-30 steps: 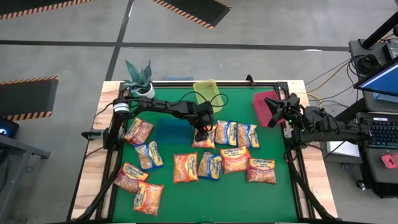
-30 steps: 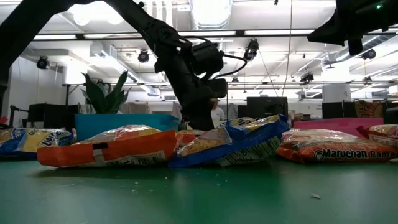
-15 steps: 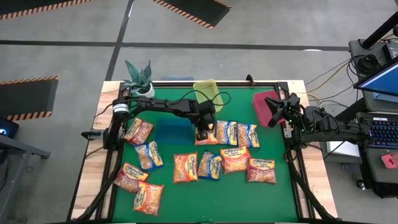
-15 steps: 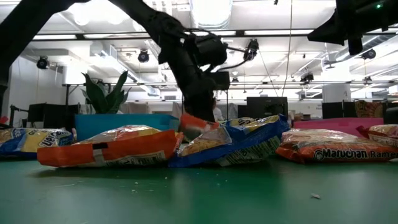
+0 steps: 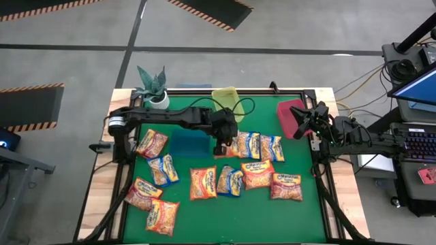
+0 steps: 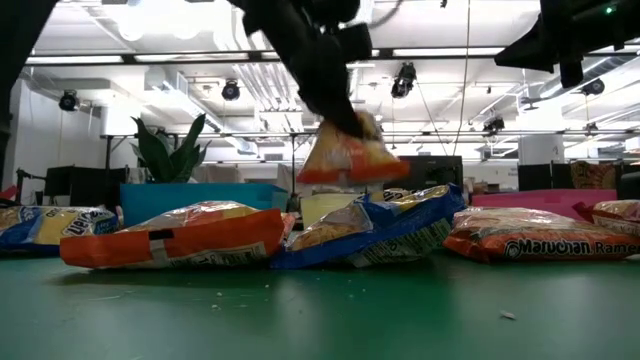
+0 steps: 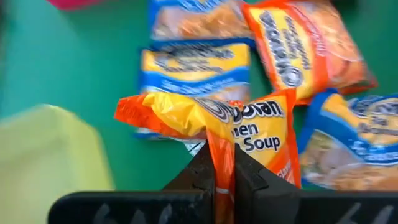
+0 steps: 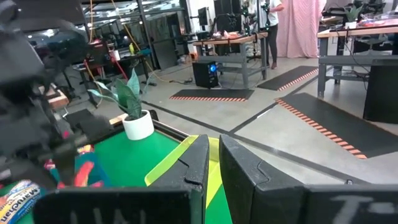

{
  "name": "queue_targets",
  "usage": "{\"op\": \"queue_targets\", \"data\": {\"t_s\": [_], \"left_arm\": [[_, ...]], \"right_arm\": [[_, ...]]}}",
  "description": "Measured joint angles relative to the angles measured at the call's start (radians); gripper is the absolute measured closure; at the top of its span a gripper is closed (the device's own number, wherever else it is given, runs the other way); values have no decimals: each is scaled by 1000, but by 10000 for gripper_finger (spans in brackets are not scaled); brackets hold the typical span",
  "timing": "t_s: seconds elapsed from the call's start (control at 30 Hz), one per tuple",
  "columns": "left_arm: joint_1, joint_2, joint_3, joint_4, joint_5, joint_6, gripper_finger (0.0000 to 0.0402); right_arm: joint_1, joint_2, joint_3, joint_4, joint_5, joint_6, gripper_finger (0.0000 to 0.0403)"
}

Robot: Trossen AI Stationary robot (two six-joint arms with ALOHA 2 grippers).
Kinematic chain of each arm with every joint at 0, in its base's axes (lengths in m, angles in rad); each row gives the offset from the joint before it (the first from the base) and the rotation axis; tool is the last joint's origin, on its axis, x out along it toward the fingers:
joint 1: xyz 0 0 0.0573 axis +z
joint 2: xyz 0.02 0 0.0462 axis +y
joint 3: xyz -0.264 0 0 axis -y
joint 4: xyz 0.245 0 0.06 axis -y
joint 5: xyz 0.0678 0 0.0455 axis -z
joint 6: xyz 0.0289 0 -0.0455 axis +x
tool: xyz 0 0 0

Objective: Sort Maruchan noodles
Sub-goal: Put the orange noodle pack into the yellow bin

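Left gripper [image 5: 222, 143] clamped tight on an orange noodle packet [image 6: 345, 158], hanging clear above the packets on the green mat [image 5: 272, 218], upper centre of high view. Right gripper [image 5: 300, 122] parked at upper right by red bin [image 5: 287, 111], fingers nearly together, empty.

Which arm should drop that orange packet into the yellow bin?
The left. Its gripper is already shut on the orange packet, lifted clear, near the yellow bin. The right gripper waits over the red bin.
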Motion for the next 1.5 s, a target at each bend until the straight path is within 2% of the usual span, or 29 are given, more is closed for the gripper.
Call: {"op": "queue_targets", "data": {"t_s": [0.1, 0.27, 0.37, 0.53, 0.77, 1.17, 1.5], "left_arm": [[1, -41, 0, 8, -92, 47, 401], [46, -60, 2, 103, -361, 188, 401], [106, -40, 2, 218, -423, 299, 401], [235, 14, 2, 342, -445, 429, 402], [358, 73, 2, 346, -424, 477, 402], [378, 105, 2, 413, -418, 489, 401], [381, 110, 2, 478, -417, 455, 401]], "right_arm": [[0, 0, 0, 0, 0, 0, 374], [0, 0, 0, 14, 0, 0, 374], [0, 1, 0, 15, 0, 0, 374], [0, 1, 0, 22, 6, -26, 374], [0, 1, 0, 22, 7, -46, 374], [0, 1, -1, 22, 10, -63, 374], [0, 1, -1, 22, 64, -75, 374]]}}
